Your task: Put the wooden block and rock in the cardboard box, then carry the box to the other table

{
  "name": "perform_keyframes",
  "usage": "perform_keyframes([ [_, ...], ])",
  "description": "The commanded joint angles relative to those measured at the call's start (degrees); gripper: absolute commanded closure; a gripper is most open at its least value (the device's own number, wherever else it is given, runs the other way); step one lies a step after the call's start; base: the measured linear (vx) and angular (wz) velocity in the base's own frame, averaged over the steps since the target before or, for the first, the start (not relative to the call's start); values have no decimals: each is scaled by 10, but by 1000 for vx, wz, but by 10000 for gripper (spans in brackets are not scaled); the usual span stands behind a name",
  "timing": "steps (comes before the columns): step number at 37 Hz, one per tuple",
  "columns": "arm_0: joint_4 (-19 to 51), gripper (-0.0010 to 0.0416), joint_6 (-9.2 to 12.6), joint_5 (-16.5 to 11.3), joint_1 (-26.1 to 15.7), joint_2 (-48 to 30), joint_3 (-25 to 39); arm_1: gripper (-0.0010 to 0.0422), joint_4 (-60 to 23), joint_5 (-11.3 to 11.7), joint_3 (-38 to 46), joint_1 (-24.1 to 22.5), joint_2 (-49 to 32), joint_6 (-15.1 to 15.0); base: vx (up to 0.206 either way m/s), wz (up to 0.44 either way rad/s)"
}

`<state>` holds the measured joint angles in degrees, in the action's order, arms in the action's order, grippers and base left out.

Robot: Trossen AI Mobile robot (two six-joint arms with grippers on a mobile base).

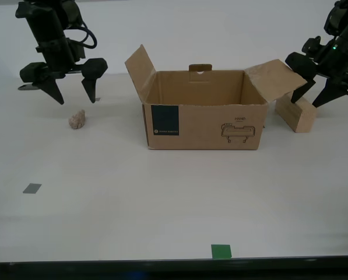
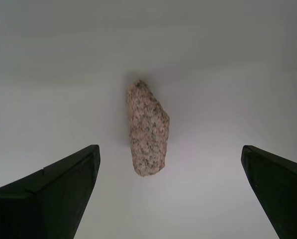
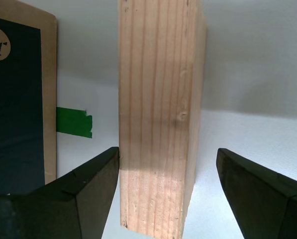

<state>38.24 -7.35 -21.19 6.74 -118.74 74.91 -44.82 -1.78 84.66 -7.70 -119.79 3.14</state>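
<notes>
Across the pale table, between the two arms, sits the cardboard box, open-topped with its flaps splayed; its inside floor is hidden from the exterior view, so what it holds cannot be made out. One flap reaches toward my first gripper and covers part of the wooden block, whose far end is lost behind that flap. My first gripper's arm is cut off by the edge of the exterior view.

In the first wrist view the wooden block stands between the spread fingers of my first gripper — one finger sits right at the block's face, though whether it touches is hard to tell, and the other stands clear. The jaws are wide apart and hold nothing. Just beside the block is a box panel with a dark navy label, and a strip of green tape shows past it.

My second gripper hangs above the table with jaws wide, gripping nothing. The rock lies on the table just below it and slightly ahead — in the second wrist view the rock is centred between the fingertips, apart from both.
</notes>
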Motion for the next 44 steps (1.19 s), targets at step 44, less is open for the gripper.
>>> perform_keyframes([
  [44,-8,164,-1,-14,-5,0,0,23,137,14,-118,9,0,35,0,0],
])
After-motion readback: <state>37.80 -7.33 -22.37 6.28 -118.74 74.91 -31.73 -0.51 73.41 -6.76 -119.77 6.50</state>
